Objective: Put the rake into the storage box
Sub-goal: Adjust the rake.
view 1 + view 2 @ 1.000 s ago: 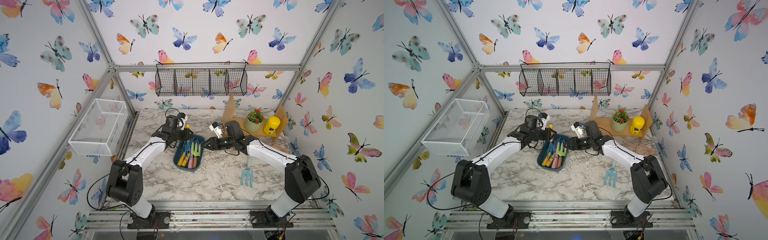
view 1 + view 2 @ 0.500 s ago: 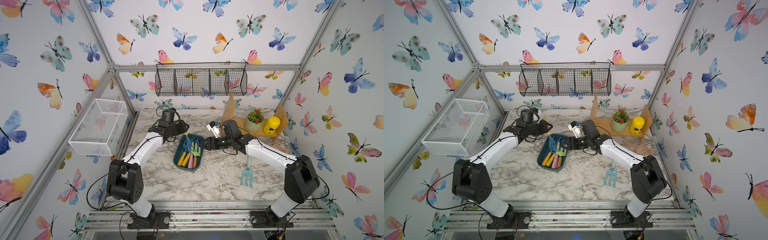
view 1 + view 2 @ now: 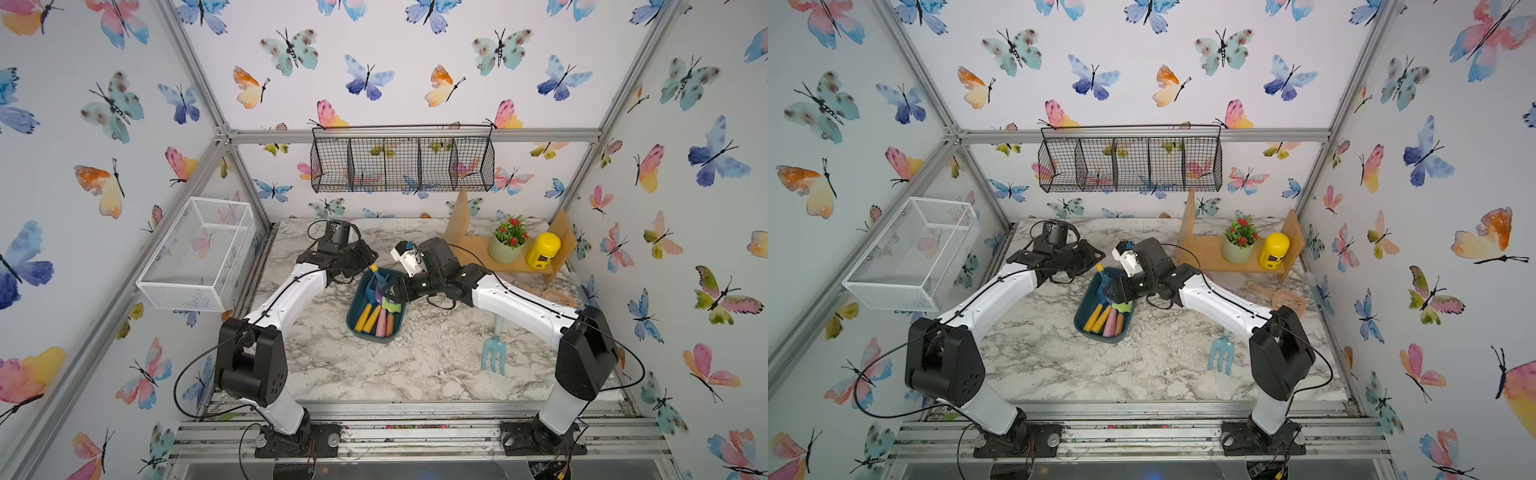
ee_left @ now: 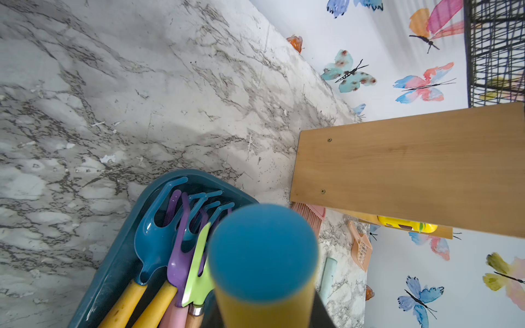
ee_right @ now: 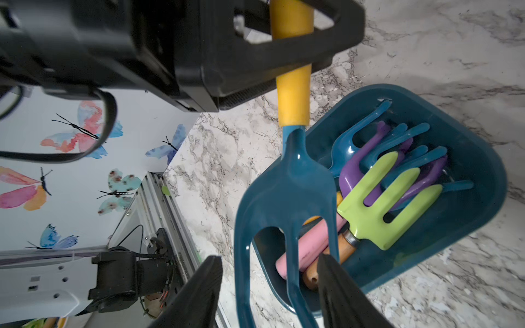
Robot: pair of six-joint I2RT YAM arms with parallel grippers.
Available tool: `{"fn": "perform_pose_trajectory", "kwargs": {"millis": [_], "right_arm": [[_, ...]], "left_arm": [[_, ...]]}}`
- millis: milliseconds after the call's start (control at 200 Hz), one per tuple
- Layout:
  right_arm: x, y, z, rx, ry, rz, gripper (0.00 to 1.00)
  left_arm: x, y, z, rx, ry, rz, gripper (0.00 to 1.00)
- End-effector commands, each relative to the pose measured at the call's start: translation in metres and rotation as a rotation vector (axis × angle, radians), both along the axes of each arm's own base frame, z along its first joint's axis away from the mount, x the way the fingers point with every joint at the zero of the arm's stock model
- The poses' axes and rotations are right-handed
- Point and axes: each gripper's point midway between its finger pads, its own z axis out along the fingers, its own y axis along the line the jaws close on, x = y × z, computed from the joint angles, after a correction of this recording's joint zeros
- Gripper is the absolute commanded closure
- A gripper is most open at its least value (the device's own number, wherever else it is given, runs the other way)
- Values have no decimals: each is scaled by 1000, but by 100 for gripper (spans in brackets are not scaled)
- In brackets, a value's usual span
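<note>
Rake [image 5: 287, 187], a dark teal head on a yellow handle, hangs tilted over the far end of the storage box [image 3: 352, 323], which sits on the middle of the marble table [image 3: 415, 374]. Only the top views take in the whole scene. They show the black wire basket [image 3: 403, 166] on the back wall and the white mesh basket [image 3: 195, 253] on the left wall. They also show the wooden shelf [image 3: 459, 212] carrying a potted plant [image 3: 503, 249] and a yellow jar [image 3: 542, 249], and a pale blue fork [image 3: 494, 353] lying beside the right arm.

The right wrist view shows what is in the box: teal and purple fork heads piled under a lime green fork [image 5: 369, 210] with a wooden handle, beside a pink handle [image 5: 312, 241]. It also shows the left gripper [image 5: 292, 54] clamped on the yellow handle. The right gripper [image 5: 270, 295] has its jaws wide, straddling the rake's tines.

In the left wrist view the handle's teal-capped end is a close blur, and a pink brush [image 4: 309, 213] shows under the shelf.
</note>
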Motion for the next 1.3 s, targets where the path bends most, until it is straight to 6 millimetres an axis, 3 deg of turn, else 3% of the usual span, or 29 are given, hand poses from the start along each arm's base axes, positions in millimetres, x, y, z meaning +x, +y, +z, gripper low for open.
{"fn": "perform_pose_trajectory", "kwargs": {"millis": [0,390,456,586,726,1016,1297], "right_arm": [[1,0,-16,-137,-68,-13,42],[13,-8,-25,-269,-175,-88,50],[17,-10,-24,-278,-189,-106,55],[22,-14,-23,-295,-211,-133,78],[26,-20,-25,-324,-232,-157,86],[27,-25,-29,-351,-243,-158,88],[13,-12,-16,-296,-248,-32,90]], "left_arm": [[1,1,0,2,13,30,100],[-6,-16,0,-27,29,-9,100],[-8,-21,-3,-25,36,-18,100],[-13,-31,-8,-17,45,-40,100],[-15,-35,-15,-14,62,-53,86],[-12,-33,-12,34,29,-75,53],[-7,-12,-4,99,-28,-72,49]]}}
